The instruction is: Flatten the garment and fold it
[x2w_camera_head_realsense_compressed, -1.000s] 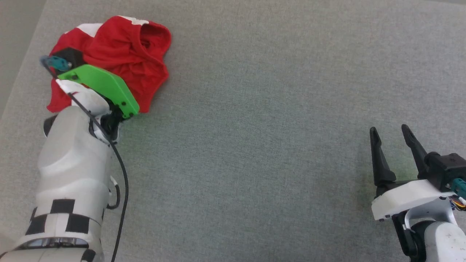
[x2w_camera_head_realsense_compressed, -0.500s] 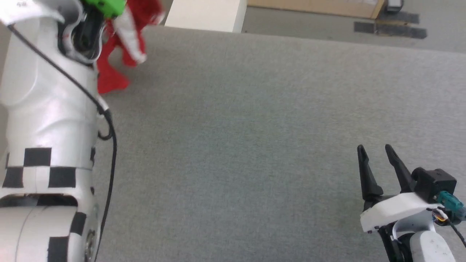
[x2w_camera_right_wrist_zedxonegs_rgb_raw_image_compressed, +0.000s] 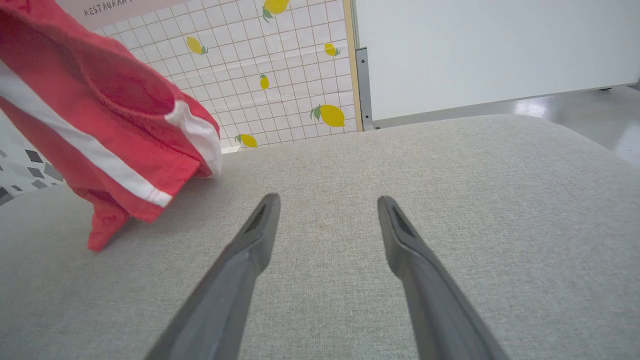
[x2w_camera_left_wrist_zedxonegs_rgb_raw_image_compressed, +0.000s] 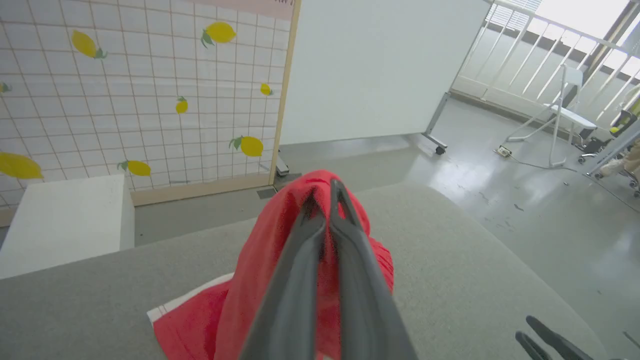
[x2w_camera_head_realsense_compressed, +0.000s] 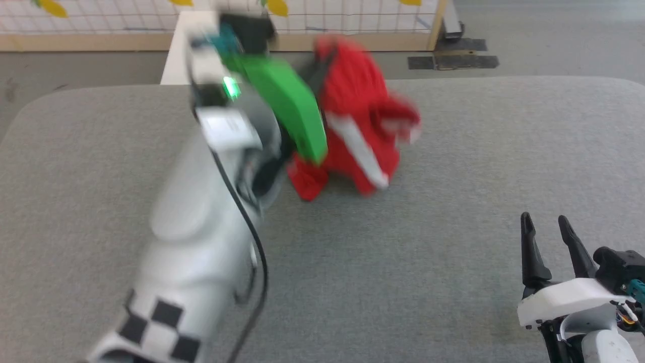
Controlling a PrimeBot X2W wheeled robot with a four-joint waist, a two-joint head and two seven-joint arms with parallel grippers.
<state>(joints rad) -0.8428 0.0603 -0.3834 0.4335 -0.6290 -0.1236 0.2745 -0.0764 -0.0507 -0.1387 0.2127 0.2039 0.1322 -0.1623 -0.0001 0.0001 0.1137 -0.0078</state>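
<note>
Right gripper [x2w_camera_head_realsense_compressed: 544, 218] is nearest me, fingers spread wide and holding nothing, low over the grey table [x2w_camera_head_realsense_compressed: 453, 302]. Further out, the left gripper [x2w_camera_left_wrist_zedxonegs_rgb_raw_image_compressed: 324, 190] is pinched tight on the garment [x2w_camera_head_realsense_compressed: 358, 116], which hangs bunched up, its lowest corner seemingly brushing the table (head view is blurry there). My take: lower it gently, then catch a loose hem with the right gripper and draw the two apart.

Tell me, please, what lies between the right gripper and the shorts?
Just bare grey mat: in the head view nothing sits on the stretch from the right gripper to the shorts, and the right wrist view agrees.
</note>
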